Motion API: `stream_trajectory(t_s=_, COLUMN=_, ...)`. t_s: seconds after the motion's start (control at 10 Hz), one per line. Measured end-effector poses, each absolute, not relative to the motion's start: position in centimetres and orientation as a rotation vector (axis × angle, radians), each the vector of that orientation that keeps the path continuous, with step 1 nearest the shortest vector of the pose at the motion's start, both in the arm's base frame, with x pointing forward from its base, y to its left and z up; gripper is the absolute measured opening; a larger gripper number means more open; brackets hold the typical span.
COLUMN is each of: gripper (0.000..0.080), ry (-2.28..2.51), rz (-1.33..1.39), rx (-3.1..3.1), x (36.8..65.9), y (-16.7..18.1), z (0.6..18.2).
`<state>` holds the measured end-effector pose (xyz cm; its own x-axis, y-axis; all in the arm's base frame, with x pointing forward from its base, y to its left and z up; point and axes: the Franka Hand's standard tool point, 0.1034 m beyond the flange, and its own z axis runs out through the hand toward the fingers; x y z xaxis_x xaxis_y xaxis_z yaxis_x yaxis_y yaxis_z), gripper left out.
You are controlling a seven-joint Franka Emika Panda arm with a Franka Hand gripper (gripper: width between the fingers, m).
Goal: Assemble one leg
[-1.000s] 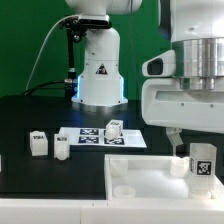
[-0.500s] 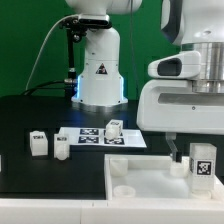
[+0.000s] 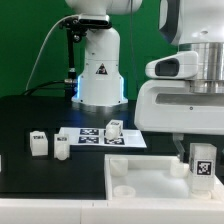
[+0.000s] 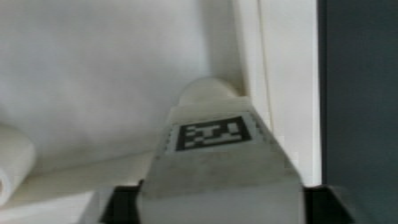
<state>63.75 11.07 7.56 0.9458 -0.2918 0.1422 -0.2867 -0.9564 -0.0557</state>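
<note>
tool (image 4: 221, 203) around upright leg (image 3: 203, 165), axis vertical

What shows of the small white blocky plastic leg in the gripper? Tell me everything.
The leg is a small white plastic post with a black-and-white square tag on one side. It stands upright, between the closing gripper fingers, over the exterior view's right end of the large flat white rimmed panel. Its lower end rests on that panel.

Blurred leg (image 4: 217, 150), lower end at the panel's corner
</note>
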Motion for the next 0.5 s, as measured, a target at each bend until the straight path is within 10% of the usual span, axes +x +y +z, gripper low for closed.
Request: stream_trajectory(t_s=0.5, gripper=0.0285, ry=1.114, rz=-0.18, rx=-2.859, x=64.09, y=10.45, z=7.43)
